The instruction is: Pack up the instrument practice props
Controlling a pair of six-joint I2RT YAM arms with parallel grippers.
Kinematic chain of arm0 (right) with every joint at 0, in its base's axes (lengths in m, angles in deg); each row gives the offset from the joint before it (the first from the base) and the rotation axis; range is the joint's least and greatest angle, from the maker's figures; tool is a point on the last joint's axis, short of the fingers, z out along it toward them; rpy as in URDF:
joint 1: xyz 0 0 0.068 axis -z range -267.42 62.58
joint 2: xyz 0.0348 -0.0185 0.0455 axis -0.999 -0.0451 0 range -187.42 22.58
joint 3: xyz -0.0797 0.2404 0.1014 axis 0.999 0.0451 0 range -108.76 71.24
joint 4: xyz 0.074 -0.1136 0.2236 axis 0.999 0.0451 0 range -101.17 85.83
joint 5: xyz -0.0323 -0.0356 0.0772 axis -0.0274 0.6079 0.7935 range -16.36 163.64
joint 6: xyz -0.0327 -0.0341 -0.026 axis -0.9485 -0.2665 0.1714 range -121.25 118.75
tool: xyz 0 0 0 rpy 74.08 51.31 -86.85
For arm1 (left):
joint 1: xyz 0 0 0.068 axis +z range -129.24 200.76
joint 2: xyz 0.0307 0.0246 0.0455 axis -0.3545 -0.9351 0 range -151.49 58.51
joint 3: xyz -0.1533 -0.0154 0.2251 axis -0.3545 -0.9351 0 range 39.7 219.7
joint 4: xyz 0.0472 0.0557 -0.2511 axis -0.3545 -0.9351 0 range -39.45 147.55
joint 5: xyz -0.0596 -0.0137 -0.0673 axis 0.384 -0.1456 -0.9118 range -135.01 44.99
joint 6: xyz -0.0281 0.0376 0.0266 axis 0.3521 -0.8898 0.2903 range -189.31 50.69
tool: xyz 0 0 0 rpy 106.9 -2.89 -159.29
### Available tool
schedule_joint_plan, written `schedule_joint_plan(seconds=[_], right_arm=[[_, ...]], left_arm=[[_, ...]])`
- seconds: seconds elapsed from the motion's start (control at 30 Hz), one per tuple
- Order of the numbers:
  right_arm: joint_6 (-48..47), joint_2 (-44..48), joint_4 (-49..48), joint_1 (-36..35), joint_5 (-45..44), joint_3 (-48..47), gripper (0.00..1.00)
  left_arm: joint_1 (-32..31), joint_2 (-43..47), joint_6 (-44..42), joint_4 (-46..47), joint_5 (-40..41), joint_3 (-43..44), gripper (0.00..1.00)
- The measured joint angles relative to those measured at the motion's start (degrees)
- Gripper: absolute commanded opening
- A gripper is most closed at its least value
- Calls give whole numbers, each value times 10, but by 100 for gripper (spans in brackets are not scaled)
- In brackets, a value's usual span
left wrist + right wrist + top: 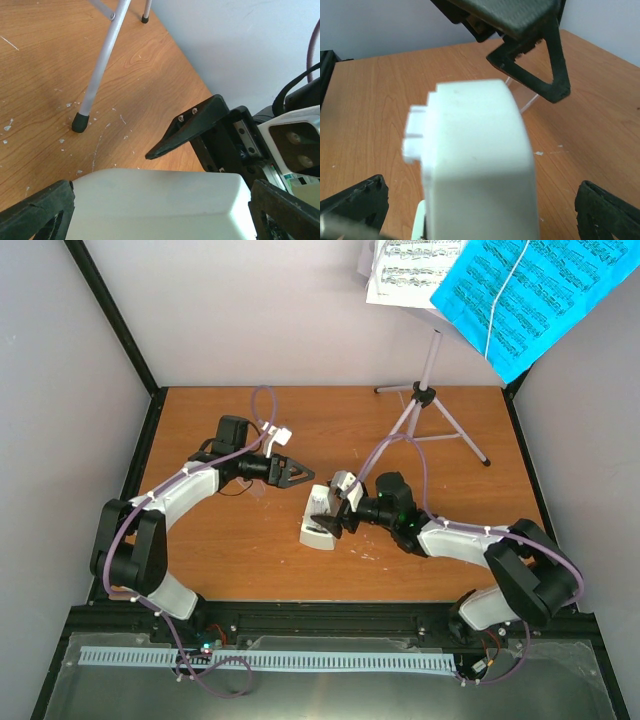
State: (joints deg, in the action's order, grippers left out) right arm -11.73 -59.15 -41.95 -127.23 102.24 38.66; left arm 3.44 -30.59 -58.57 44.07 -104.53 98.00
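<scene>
Since the top of the lilac tripod music stand is covered by the white sheet-music page and the bright-blue sheet-music page, both cut off by the picture's edge, only its post and legs are seen from above. The white metronome is found near the middle of the worktop, blurred in both wrist views. A clear piece behind it is shown by the right wrist view. The right end effector is spread wide around the metronome, with gaps seen on both sides. The left end effector is likewise spread; its fingers do not touch the metronome.
</scene>
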Motion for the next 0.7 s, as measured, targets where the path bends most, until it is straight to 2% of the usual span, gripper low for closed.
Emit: schedule_joint_plan(seconds=[0.2,0.7], right_arm=[[10,-20,-26,0,-23,9,93],[30,-29,-73,-1,-14,31,80]], left_arm=[[0,0,-9,0,-1,0,91],[-6,0,-31,-2,-16,0,86]])
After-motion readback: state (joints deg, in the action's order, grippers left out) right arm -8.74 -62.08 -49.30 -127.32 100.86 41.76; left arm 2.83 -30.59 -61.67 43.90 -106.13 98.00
